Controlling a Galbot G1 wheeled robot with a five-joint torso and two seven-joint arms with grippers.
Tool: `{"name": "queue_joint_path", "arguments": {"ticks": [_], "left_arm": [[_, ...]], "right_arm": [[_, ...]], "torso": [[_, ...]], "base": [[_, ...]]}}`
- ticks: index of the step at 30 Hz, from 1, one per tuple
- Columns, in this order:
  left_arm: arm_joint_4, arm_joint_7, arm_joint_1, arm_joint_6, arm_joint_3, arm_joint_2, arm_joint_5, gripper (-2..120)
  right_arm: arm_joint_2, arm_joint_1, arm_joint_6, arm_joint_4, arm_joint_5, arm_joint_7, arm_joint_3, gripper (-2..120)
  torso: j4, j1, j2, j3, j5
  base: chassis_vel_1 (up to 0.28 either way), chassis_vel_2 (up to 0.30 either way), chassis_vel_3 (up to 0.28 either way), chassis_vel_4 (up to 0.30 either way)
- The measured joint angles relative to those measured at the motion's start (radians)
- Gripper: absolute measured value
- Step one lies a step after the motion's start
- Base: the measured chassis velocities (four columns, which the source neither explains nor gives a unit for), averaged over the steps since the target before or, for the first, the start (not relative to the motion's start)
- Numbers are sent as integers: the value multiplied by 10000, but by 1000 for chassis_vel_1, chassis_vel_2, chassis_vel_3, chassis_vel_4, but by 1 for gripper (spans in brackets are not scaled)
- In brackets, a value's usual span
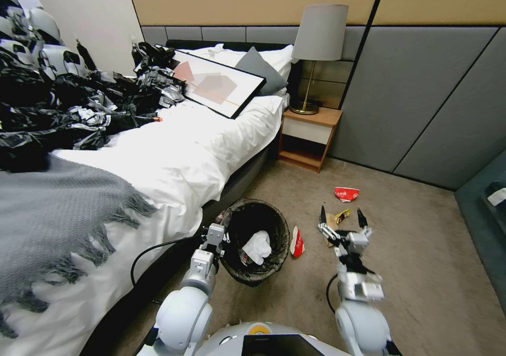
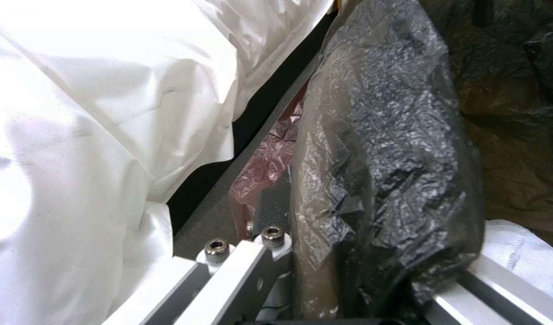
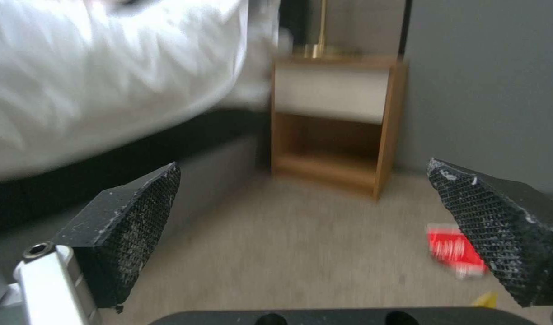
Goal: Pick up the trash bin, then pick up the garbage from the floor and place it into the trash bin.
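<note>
Black liner crinkles over the rim of the bin (image 1: 255,240), which sits beside the bed (image 1: 174,155) with a white napkin (image 1: 258,247) inside, and the left hand (image 1: 221,238) is clenched on its left rim, fingers either side of the bag. Right hand (image 1: 341,219) moves fast, released, fingers spread wide, well above a brown paper and yellow wrapper (image 1: 337,218) on the floor. One red-and-white cup (image 1: 297,242) lies just beside the bin, another (image 1: 346,193) farther off near the nightstand (image 1: 307,137).
</note>
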Motion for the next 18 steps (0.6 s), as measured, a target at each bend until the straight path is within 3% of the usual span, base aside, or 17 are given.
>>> {"name": "queue_joint_path", "arguments": {"ticks": [8,18], "left_arm": [[-10,-3,46,-1,4,-75,49,1],[41,-5,61,-1,40,-128,92,1]], "right_arm": [[-189,1453,-936,-2327,277,-113,-420,100],[11,2987,-1057,-5319,620,-300,-1148,100]], "torso": [[-1,0,0,0,0],[1,0,0,0,-1]], "base": [[0,0,0,0],[0,0,0,0]]}}
